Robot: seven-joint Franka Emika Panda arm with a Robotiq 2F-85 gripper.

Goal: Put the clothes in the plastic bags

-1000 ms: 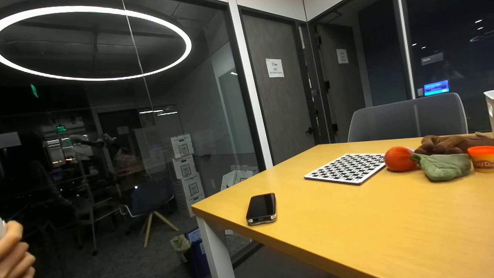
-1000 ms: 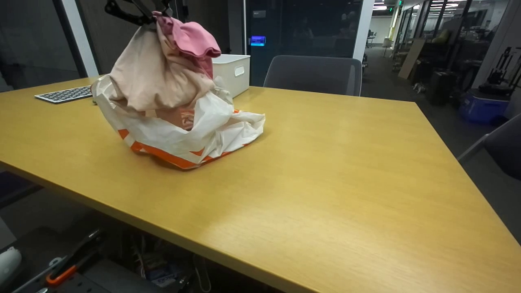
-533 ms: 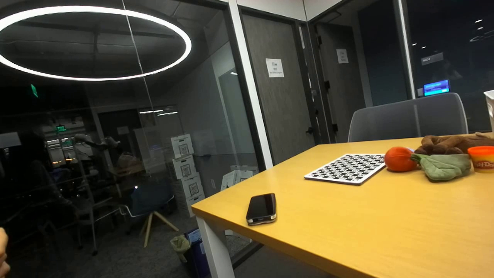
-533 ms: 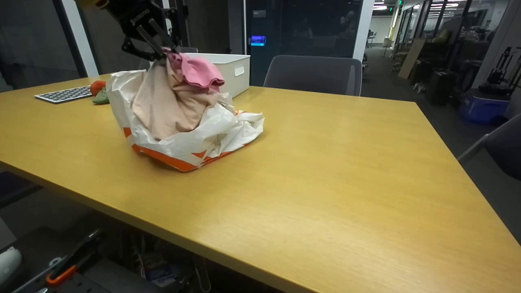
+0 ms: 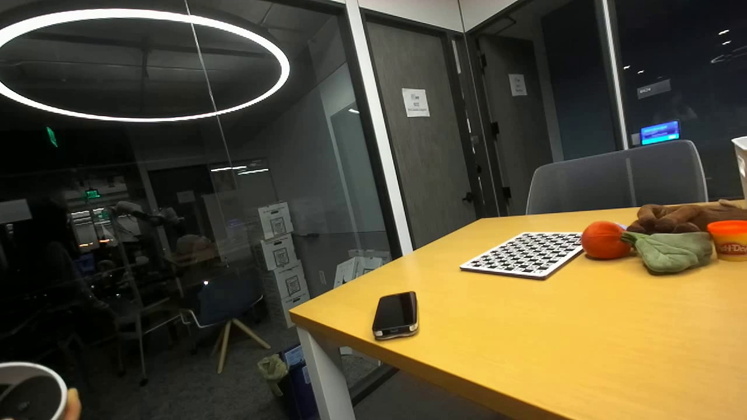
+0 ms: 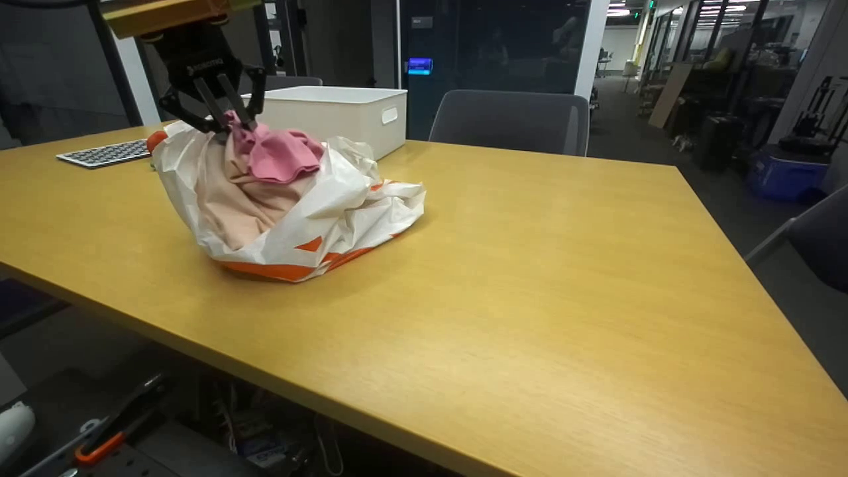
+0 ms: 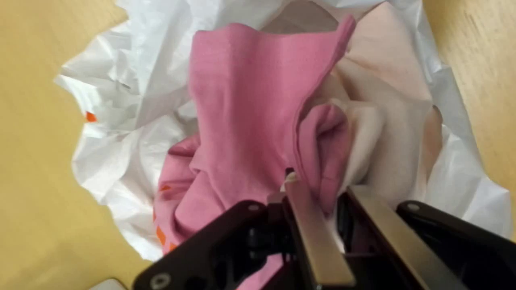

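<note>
— In what state is your gripper?

— Clamped on the pink cloth, pointing down. In the wrist view, a fold lies between my two fingers; whether the beige cloth is also caught, I cannot tell.

— And where do the two cloths lie?

— Both rest in the open mouth of the plastic bag. The pink cloth lies uppermost, covering part of the beige cloth and drawn to a peak where I hold it. Note the bag: white with orange print, slumped on the table, its rim spread around both cloths.

— What surrounds it?

— Behind the bag, in an exterior view, stands a white bin. Both exterior views include a checkered board and a red object. In an exterior view, a dark phone lies near the table's edge; a green leaf-shaped item sits just beside the red object.
</note>
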